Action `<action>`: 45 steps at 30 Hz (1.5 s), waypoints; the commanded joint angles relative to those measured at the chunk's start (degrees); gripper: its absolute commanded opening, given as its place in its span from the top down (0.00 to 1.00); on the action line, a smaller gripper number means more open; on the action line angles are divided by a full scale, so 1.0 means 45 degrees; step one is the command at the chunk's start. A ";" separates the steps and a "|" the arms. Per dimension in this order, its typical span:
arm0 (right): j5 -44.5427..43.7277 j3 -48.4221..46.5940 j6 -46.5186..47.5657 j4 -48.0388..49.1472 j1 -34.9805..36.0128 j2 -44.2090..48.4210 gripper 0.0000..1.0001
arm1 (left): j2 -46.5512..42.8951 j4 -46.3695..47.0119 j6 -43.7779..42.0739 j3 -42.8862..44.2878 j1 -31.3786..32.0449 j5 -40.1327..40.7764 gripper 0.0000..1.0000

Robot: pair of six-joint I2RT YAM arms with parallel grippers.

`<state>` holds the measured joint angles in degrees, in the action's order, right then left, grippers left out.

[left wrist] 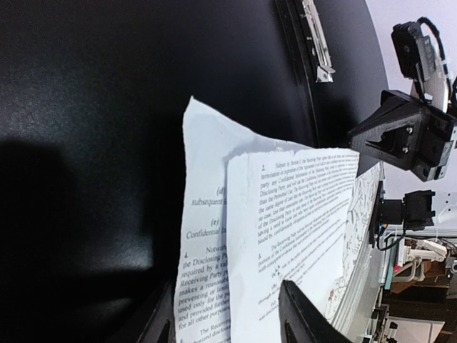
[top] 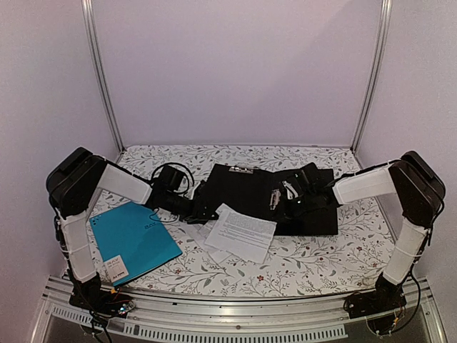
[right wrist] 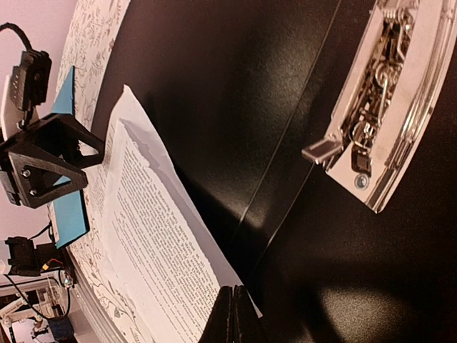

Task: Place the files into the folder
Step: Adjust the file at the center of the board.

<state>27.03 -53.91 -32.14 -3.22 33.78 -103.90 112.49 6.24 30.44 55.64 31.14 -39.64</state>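
White files (left wrist: 285,236) overlap the folder's (left wrist: 93,143) front-left corner, so I must clamp my parted left fingers (left wrist: 303,321) squarely on their edge while my closed right fingers (right wrist: 227,318) steady the folder.

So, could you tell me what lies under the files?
The files overlap the open black folder at one end, the floral table otherwise. The folder's edge beneath them is covered.

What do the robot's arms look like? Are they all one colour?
No, two colours. The left arm and right arm each have smooth white tube sections joined by chunky black boxy joints. The left gripper and right gripper are black, with two slim fingers on a triangle-shaped frame dotted with small screws. A thin black cable runs to the left wrist.
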 commanded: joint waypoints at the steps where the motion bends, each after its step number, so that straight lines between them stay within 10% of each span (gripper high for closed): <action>1: -0.0676 0.0208 -0.0711 0.1225 0.0010 0.0650 1.00 | -0.0070 0.0208 0.0030 -0.0431 0.0207 -0.0192 0.52; 16: -0.0735 -0.0063 -0.0387 0.1033 0.0198 0.0279 0.99 | -0.0190 0.0523 0.0485 -0.0782 0.0697 0.0204 0.63; 26: -0.0593 -0.2478 0.4337 -0.4844 0.0209 0.0326 0.45 | -0.0241 0.0379 0.0257 -0.0636 0.0772 0.0249 0.67; 45: -0.0038 -0.4396 0.7678 -0.7471 0.0233 -0.2437 0.47 | -0.0248 0.0215 0.0094 -0.0472 0.0816 0.0215 0.68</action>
<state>26.37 -73.47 -1.58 -33.21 34.50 -113.06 112.14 8.27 31.66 53.15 34.13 -39.35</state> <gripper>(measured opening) 0.542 0.320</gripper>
